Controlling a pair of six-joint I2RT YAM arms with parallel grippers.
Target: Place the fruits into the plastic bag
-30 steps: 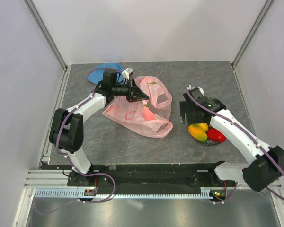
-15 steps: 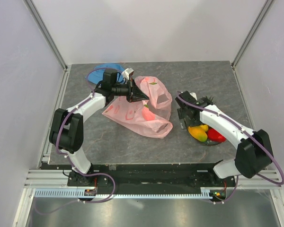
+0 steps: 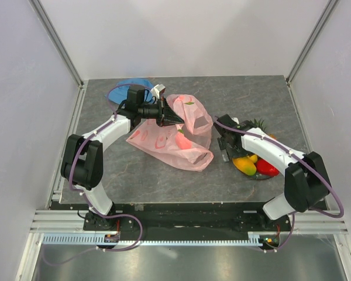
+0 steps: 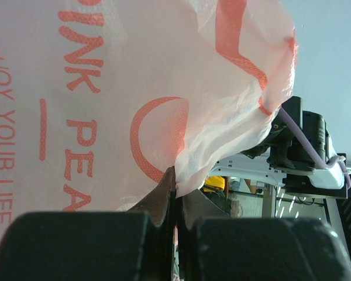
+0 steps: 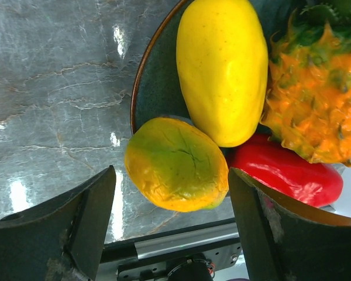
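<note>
Step in hand, by the look of it: picking a fruit off the plate while the bag is held up. L gripper [image 3: 179,119] is pressed together on a fold of the plastic bag [image 3: 174,146], pinching the thin film and lifting that part off the worktop [image 3: 164,181]. The bag lies mid-worktop, a bit toward the far-left corner, w/ its lower part slumped flat. R gripper [image 3: 225,147] is spread wide over the dark plate [image 5: 141,88], which sits toward the right edge, nearer the near edge than the far. Its fingers straddle the orange-green mango [image 5: 175,164] on the plate's bag-side rim, no contact evident. Yellow mango [image 5: 222,70], pineapple [image 5: 313,99] and red fruit [image 5: 286,175] are packed close against it. Next move prob calls for dropping lower, closing on that mango w/o shoving its neighbours, lifting clear, then carrying it to the bag's opening. Hard to make out: whether the bag mouth gapes at all, since the film hangs in folds. A pink-red blot in the bag could be print or a fruit; can't tell. Pineapple crown is cut off in the R wrist view, and the red fruit is half covered. Blue cloth hat [image 3: 126,88] at the far-left corner is partly behind the L arm.
</note>
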